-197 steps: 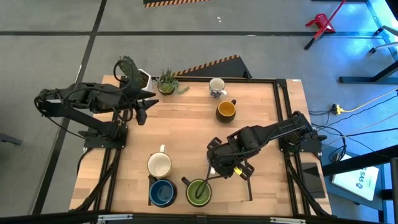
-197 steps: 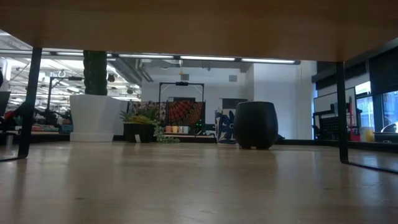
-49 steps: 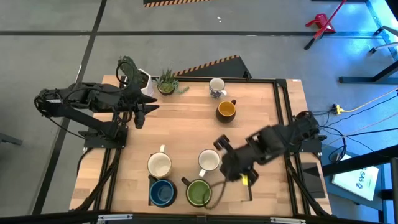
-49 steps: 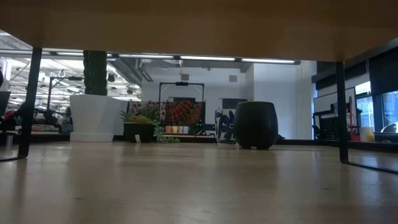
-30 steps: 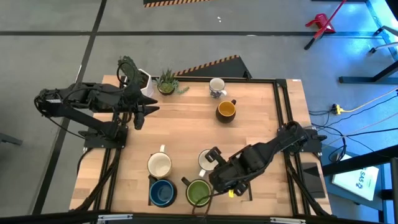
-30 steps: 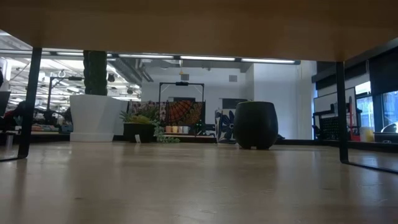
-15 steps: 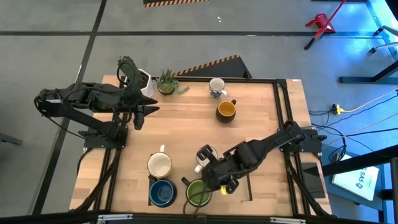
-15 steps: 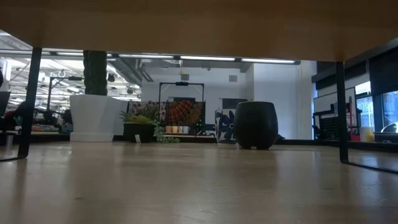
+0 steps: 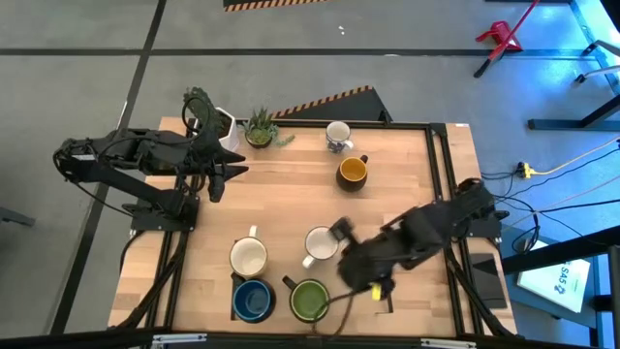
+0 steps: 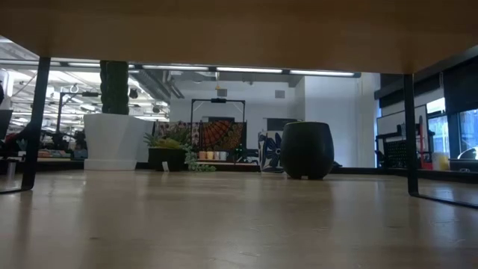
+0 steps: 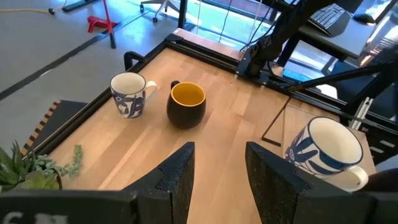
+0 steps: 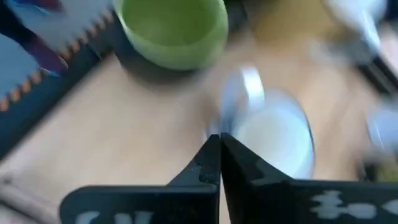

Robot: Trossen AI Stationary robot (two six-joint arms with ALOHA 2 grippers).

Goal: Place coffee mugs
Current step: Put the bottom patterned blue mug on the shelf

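Since half a second ago, the right end effector (image 9: 341, 233) has swung back from over the green mug (image 9: 309, 300) and now hovers well above a white mug (image 9: 320, 243) with blue pattern, which stands upright and uncovered on the counter (image 9: 407, 174). In the right wrist view its two fingers are pressed together at the tips, clenched on nothing, with that mug's handle just past them.

Nearest the front edge stand a blue mug (image 9: 252, 301) and the green one; just behind them, a cream-white mug (image 9: 248, 258) and the one just set down. Farther back are an orange-yellow mug (image 9: 352, 172) and another white mug with blue pattern (image 9: 337, 135).

At the far left, the left end effector (image 9: 221, 175) hangs waiting, fingers spread and empty.

These mugs are likely rigid, glazed and slippery, fairly heavy, and would chip if knocked. Pinching the rim wall looks the surest hold.
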